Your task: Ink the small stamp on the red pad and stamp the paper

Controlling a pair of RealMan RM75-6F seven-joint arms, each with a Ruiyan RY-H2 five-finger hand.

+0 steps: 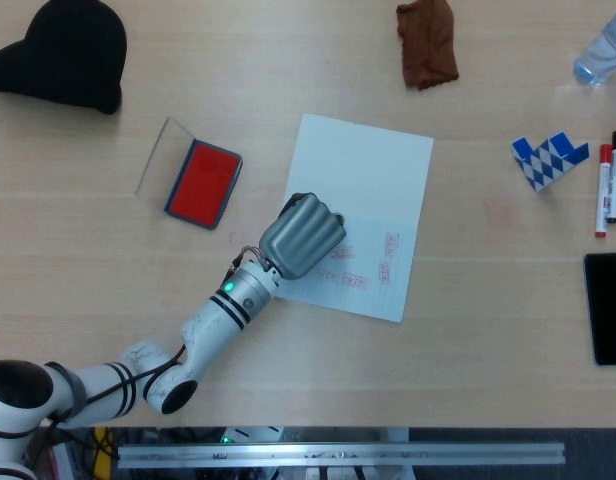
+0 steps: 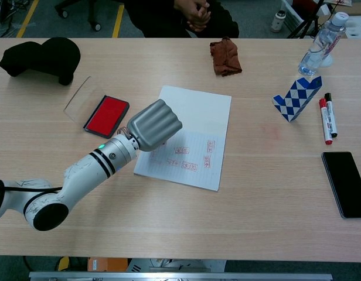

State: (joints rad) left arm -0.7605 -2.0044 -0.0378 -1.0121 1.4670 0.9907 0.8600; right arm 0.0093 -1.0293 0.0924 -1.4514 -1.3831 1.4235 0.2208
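Observation:
My left hand [image 1: 301,235] [image 2: 154,124] hovers low over the left edge of the white paper [image 1: 363,170] [image 2: 198,108], its fingers curled into a fist. The small stamp is hidden under those fingers in both views. Whether the hand touches the sheet I cannot tell. Several red stamp prints [image 1: 353,280] [image 2: 189,165] mark the lined lower half of the paper, just right of the hand. The red ink pad [image 1: 203,182] [image 2: 107,112] lies open to the left of the paper, its clear lid [image 1: 158,155] beside it. My right hand is not in view.
A black hat [image 1: 63,50] lies at the far left and a brown cloth [image 1: 426,42] at the far middle. On the right are a water bottle [image 1: 603,52], a blue-white checkered block [image 1: 548,158], two markers [image 1: 608,185] and a black phone [image 1: 608,305].

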